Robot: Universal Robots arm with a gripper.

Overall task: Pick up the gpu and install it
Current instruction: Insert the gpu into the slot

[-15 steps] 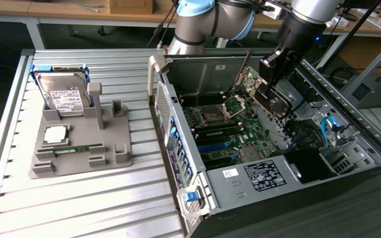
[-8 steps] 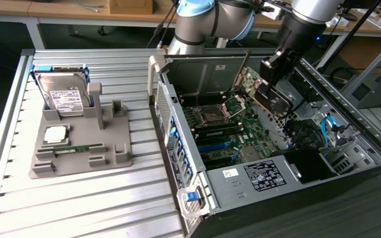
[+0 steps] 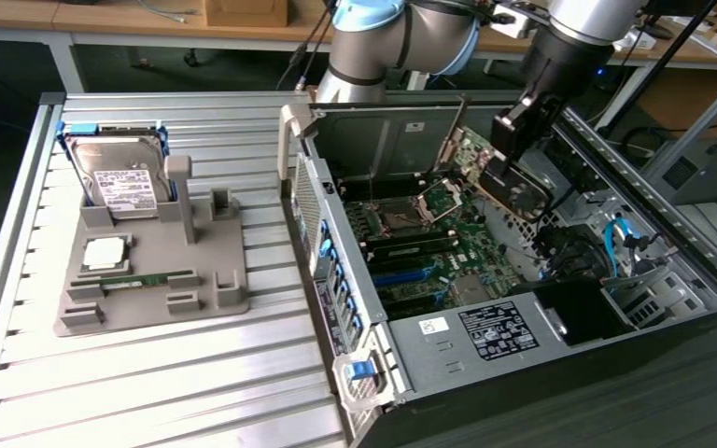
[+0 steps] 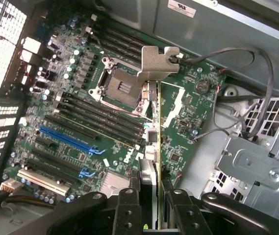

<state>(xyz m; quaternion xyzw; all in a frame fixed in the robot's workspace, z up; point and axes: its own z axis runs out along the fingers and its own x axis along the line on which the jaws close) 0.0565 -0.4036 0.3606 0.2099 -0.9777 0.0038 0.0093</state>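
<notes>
Two black jaws of the gripper (image 4: 153,210) are closed on the gpu (image 4: 157,122), a thin dark flat circuit card with a silver metal end bracket, and they press it from both faces. I judge that the card is gripped near its middle so that the bracket and the contact edge are free. In the wrist view the card is seen edge-on over the green motherboard (image 4: 80,117), apart from the long blue slot (image 4: 70,139). I cannot tell how near it is to the board.

In the exterior view the arm reaches into the open grey metal computer case (image 3: 372,140) at about 2 o'clock, and the card hangs tilted under the jaws, inside the case walls. At about 9 o'clock, on the ribbed aluminium worktop (image 3: 147,383), stands a grey plastic holder (image 3: 147,303). It keeps a silver hard drive with white label (image 3: 122,182) upright and a narrow green memory stick (image 3: 134,278) lying flat, probably so that each part is easy to grasp.
</notes>
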